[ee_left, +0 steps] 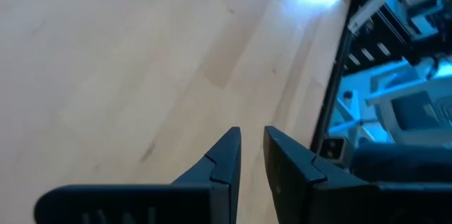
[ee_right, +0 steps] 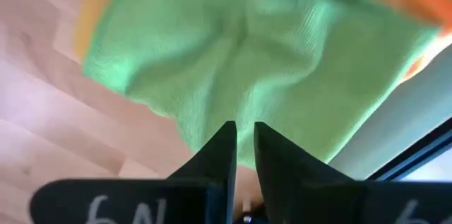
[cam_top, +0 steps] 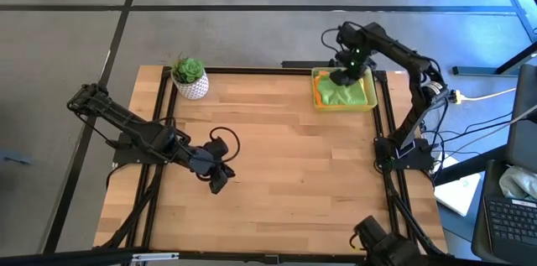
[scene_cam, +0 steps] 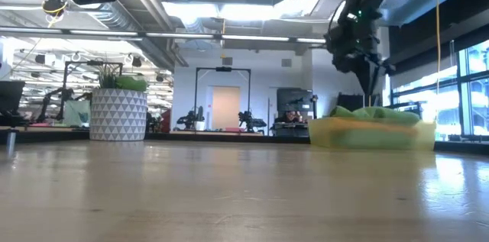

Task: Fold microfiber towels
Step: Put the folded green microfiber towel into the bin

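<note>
fingers nearly closed — empty, over rumpled lime green towel, orange edge showing

wood table — potted plant far-left corner | yellow tray far-right corner

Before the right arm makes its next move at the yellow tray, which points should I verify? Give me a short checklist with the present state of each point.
1. Right gripper is above the lime green towel: ok, it is over the towel's far edge.
2. Towel is gripped: not ok; in the right wrist view the nearly closed fingers hold no cloth between them.
3. Towel is in the yellow tray: ok; an orange towel shows at the tray's edge beside it.
4. Folding area of the table is free: ok, bare wood in the middle.
5. Left gripper is out of the way: ok, it waits over the table's near left part, holding nothing.
6. Potted plant is clear of the tray: ok, far left corner.
</note>
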### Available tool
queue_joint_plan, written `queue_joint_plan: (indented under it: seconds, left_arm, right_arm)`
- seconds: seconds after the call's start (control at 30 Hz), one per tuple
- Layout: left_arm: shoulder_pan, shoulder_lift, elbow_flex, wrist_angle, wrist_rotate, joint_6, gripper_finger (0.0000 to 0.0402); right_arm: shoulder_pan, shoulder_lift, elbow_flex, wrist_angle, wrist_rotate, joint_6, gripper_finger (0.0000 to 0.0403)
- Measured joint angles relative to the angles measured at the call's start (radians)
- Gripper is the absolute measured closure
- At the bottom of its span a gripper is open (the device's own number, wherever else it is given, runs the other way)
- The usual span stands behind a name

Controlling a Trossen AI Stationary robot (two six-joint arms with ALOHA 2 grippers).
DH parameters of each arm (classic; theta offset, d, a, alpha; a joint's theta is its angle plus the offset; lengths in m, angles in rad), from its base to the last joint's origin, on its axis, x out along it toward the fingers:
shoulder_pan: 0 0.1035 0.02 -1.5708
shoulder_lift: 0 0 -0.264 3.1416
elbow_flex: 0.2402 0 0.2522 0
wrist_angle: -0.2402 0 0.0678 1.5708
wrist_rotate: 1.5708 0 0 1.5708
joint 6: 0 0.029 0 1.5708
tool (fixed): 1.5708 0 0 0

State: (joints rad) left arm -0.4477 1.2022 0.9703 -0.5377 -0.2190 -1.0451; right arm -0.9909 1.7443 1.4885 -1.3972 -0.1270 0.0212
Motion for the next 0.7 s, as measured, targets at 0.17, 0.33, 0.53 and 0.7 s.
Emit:
queue_joint_plan:
  seconds: [0.17,0.33,0.53,0.7]
  left_arm:
    - [0.000,0.000,0.000,0.001,-0.023,-0.001,0.0346]
    - [-0.015,0.000,0.000,0.012,-0.023,-0.022,0.0346]
    - [-0.021,0.000,0.000,0.015,-0.022,-0.026,0.0346]
    - [-0.015,0.000,0.000,0.015,-0.001,-0.018,0.0346]
  right_arm:
    - [0.000,0.000,-0.146,0.009,0.052,0.002,0.0350]
    - [-0.021,0.000,-0.319,0.116,0.226,0.022,0.0350]
    - [-0.019,0.001,-0.397,0.244,0.230,0.059,0.0350]
    - [-0.018,-0.008,-0.337,0.169,0.223,0.060,0.0350]
